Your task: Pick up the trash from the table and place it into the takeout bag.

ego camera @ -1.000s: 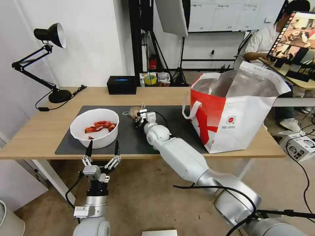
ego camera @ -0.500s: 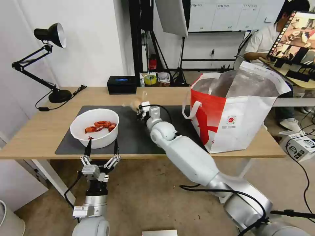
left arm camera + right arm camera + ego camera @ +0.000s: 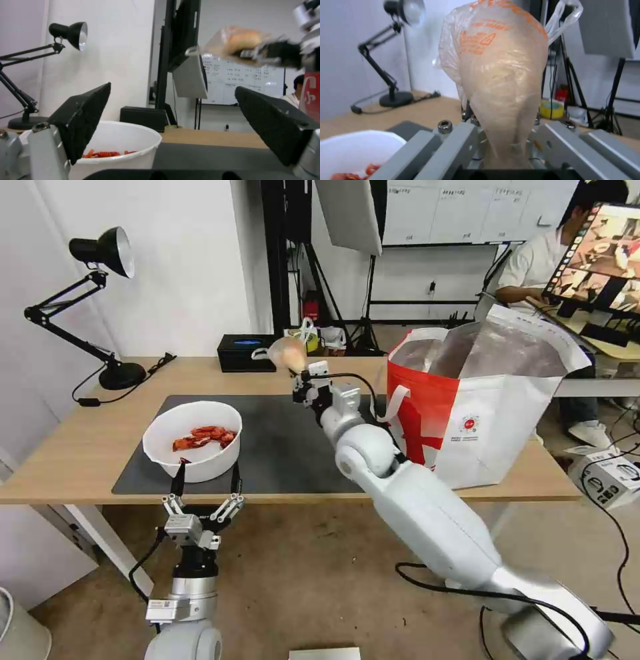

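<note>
We held the bagged lump [image 3: 287, 352] pinched in our right gripper [image 3: 298, 373], raised above the far side of the mat [image 3: 280, 447] so it could clear the rim of the takeout bag [image 3: 467, 407] to the right. Our left gripper [image 3: 205, 488] waited wide open by the table's [image 3: 80, 440] near edge, just before the bowl [image 3: 193, 440].

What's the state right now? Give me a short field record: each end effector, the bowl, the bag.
right end effector: shut on the beige lump in clear bag, held above the table, left of the takeout bag
left end effector: open, at the table's near edge, in front of the white bowl
white bowl: on the dark mat, red shells inside
takeout bag: upright, top open
</note>
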Motion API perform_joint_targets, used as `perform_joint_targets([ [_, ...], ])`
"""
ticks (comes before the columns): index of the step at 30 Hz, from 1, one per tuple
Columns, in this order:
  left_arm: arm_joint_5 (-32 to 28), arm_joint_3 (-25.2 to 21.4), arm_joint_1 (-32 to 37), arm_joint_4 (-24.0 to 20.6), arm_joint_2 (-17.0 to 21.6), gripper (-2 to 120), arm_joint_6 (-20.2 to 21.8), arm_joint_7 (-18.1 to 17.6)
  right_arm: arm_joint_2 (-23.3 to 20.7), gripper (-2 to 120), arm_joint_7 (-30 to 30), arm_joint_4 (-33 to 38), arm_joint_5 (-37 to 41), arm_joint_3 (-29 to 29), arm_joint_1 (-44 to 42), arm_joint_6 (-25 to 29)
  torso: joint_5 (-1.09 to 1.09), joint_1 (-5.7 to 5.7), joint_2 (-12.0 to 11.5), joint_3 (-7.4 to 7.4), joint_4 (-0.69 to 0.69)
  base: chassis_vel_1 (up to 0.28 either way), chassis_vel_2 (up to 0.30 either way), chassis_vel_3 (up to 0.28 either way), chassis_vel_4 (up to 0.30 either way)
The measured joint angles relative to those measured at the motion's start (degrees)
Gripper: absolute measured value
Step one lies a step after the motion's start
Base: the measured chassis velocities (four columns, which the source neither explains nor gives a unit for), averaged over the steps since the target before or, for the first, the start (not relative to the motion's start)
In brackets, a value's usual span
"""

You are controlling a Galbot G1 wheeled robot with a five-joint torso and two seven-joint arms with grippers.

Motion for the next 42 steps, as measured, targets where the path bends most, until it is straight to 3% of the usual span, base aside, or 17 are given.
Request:
perform_joint_targets([
  [7,1.0,0.6,0.0,0.2,-0.4,100,0.1,0.0,-3.7,7,0.1,10.6,-1.6,6.7,-6.7,-0.1,0.01,0.0,0.0,0.0,0.0,0.0,0.0,0.0,0.0],
  [16,1.9,1.0,-0.1,0.2,-0.5,100,0.6,0.0,-5.7,6,1.2,17.4,-8.0,15.2,-12.5,-0.2,0.01,0.0,0.0,0.0,0.0,0.0,0.0,0.0,0.0],
  [23,2.3,1.2,0.2,0.0,-0.5,100,0.6,0.0,-9.0,6,5.0,21.6,-5.7,20.2,-13.5,-2.2,0.0,0.0,0.0,0.0,0.01,0.0,0.0,0.0,0.0],
  [32,2.6,1.7,0.5,-0.5,-0.5,100,0.7,0.1,-14.5,6,10.4,21.1,-0.4,29.3,-12.3,-6.6,0.0,0.0,0.0,0.0,0.01,0.0,0.0,0.0,0.0],
  [42,2.6,1.9,0.4,-0.5,-0.5,100,0.7,0.1,-15.4,6,18.5,19.9,6.0,31.0,-12.5,-14.9,0.0,0.0,0.0,0.0,0.01,0.0,0.0,0.0,0.0],
])
